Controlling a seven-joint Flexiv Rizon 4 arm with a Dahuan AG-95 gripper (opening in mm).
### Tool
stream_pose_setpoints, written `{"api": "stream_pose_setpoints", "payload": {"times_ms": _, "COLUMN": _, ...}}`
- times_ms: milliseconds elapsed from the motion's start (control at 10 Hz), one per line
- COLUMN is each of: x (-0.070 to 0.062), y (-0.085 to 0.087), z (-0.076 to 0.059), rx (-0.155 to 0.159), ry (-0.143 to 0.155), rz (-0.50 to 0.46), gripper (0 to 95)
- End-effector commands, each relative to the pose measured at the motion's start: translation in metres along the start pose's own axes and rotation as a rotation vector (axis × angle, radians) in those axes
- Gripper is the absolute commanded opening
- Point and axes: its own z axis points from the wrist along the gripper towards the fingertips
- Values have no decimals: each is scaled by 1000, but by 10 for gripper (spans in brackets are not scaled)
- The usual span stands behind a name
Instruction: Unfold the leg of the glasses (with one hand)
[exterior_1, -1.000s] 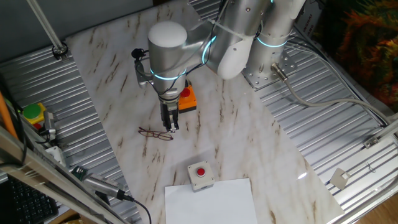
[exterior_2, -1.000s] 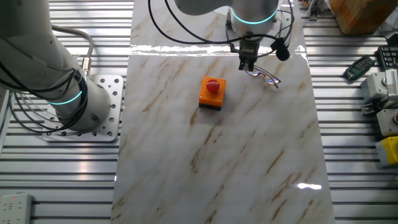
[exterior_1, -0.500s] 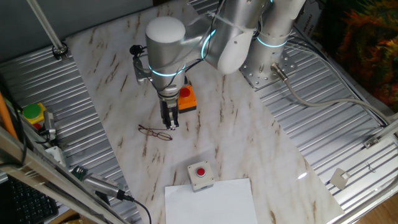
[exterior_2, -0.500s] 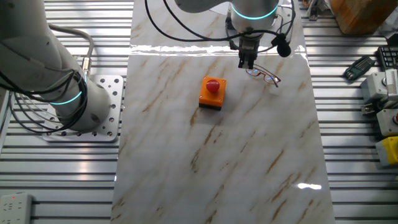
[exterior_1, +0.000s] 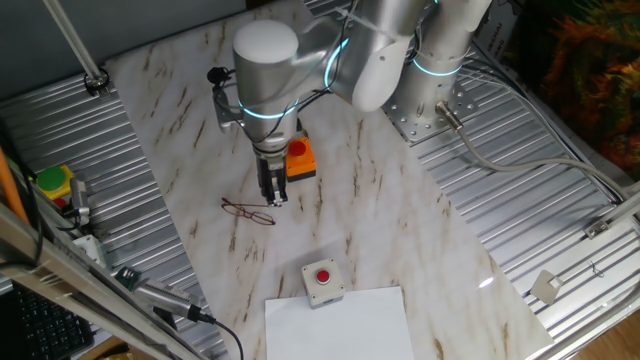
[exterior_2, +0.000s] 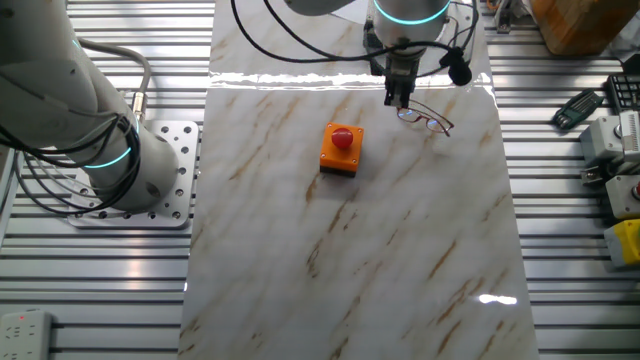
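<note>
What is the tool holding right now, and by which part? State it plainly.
The glasses, by one temple arm, as far as the views show. The tool holds the glasses above the marble table.

Bench (exterior_2: 120, 300) was ribbed metal, topped by marble-patterned sheet (exterior_2: 400, 250) with brown veins. Glare strip (exterior_2: 300, 83) crossed sheet's far end. White paper (exterior_1: 340, 325) lay at one edge. Keyboard (exterior_1: 40, 325) sat beside bench.

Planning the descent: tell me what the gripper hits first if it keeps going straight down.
Most likely the table, with the held glasses touching first. The gripper points down with one temple arm in its grip; depth is unclear.
</note>
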Motion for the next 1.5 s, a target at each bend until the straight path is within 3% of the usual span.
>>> {"api": "stream_pose_setpoints", "payload": {"times_ms": 100, "x": -6, "y": 4, "z": -5, "rx": 5, "ry": 4, "rz": 3, "gripper": 0}}
{"api": "stream_pose_setpoints", "payload": {"times_ms": 500, "x": -21, "y": 7, "z": -18, "rx": 11, "ry": 3, "rz": 0, "gripper": 0}}
{"api": "stream_pose_setpoints", "payload": {"times_ms": 600, "x": -24, "y": 7, "z": -25, "rx": 7, "ry": 22, "rz": 4, "gripper": 0}}
{"api": "stream_pose_setpoints", "payload": {"times_ms": 1000, "x": -23, "y": 3, "z": -42, "rx": -3, "ry": 53, "rz": 7, "gripper": 0}}
{"api": "stream_pose_setpoints", "payload": {"times_ms": 1500, "x": -20, "y": 4, "z": -62, "rx": -50, "ry": 96, "rz": 25, "gripper": 0}}
